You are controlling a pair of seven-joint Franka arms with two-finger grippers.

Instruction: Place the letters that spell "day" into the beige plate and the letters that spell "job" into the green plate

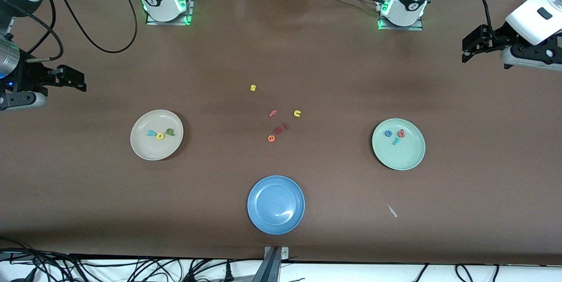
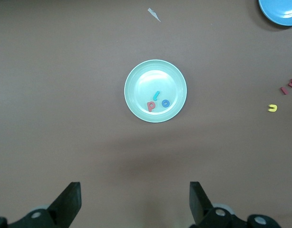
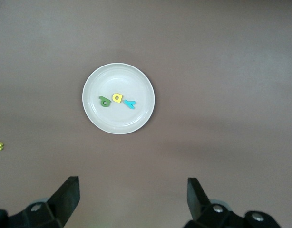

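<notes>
The beige plate (image 1: 153, 150) holds a teal "y" (image 1: 151, 133), a yellow letter (image 1: 160, 135) and a green letter (image 1: 170, 131) in a row. In the green plate (image 1: 401, 159) lie a blue "o" (image 1: 388, 133), a pinkish-red "b" (image 1: 401, 132) and a teal "l" (image 1: 396, 141). My left gripper (image 1: 466, 51) hangs open and empty over bare table at the left arm's end; its wrist view shows the green plate (image 2: 155, 78). My right gripper (image 1: 79, 79) hangs open and empty over the right arm's end; its wrist view shows the beige plate (image 3: 118, 76).
A blue plate (image 1: 275, 204) with nothing in it sits near the front camera's edge. Loose letters lie mid-table: a yellow "s" (image 1: 253, 88), a pink "f" (image 1: 272, 113), a yellow "u" (image 1: 297, 113), an orange "e" (image 1: 271, 138) and dark red ones (image 1: 281, 128). A white scrap (image 1: 392, 211) lies nearer the camera than the green plate.
</notes>
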